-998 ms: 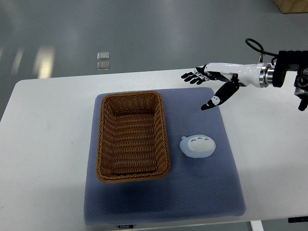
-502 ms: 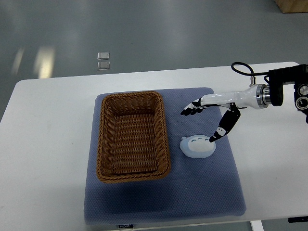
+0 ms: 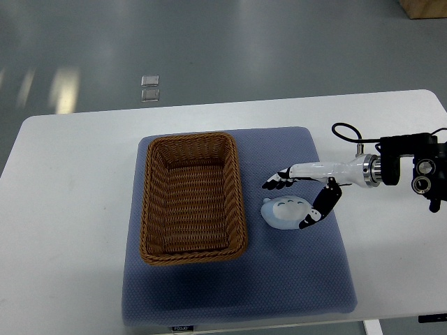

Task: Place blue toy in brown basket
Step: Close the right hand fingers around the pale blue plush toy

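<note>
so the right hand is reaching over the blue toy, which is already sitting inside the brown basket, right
Not quite. The right hand is over the blue toy, but the toy lies on the blue mat, beside the brown basket, not inside it. The top view shows this.

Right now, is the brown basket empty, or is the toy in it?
Empty. The brown basket shows only bare wicker; the blue toy lies on the mat beside it.

White table (image 3: 77,174) with rounded corners, seen from above, set on a grey floor (image 3: 209,49). A blue-grey mat (image 3: 293,279) lies flat at its centre, its near edge reaching the table's 6 o'clock edge. Bare tabletop borders the mat at 9, 12 and 3 o'clock.
</note>
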You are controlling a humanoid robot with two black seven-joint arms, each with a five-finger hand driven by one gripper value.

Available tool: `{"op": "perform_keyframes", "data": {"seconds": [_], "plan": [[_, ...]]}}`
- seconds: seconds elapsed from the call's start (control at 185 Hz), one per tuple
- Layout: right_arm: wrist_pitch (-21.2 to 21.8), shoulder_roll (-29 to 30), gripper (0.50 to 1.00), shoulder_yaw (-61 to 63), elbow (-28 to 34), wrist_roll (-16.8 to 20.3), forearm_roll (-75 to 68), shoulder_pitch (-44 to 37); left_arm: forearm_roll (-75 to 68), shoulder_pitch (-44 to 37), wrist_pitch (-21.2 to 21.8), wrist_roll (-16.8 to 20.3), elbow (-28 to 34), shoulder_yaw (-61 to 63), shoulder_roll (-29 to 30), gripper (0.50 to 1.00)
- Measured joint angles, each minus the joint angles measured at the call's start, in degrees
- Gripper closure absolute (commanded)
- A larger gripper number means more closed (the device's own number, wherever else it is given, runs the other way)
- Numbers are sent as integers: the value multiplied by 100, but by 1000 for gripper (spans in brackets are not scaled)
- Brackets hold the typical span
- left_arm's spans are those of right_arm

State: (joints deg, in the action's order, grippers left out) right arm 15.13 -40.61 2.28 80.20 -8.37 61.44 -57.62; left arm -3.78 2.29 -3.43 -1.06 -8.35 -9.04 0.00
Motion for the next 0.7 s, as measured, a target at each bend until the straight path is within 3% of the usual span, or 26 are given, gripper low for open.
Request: {"op": "perform_keyframes", "data": {"seconds": [0.237,0.345,0.415,0.496,0.534,0.701], "plan": [[-297,243,615,0,-219,-7,169,281,0,0,0,0,0,7,0,500],[-466,350,728,0,-306,-7,234,380,0,-1,0,0,0,7,0,500],[-537,395,844,-5,-367,-7,330,430,0,-2,0,0,0,8,0,500],[-562,413,928,-7,-401,-7,429,460,0,-2,0,-2,0,8,0,500],[-567,412,991,-7,-406,-7,446,465,0,-2,0,-2,0,8,0,500],[-570,305,1000,6,-409,-14,463,425,0,-1,0,-5,0,13,0,500]]}}
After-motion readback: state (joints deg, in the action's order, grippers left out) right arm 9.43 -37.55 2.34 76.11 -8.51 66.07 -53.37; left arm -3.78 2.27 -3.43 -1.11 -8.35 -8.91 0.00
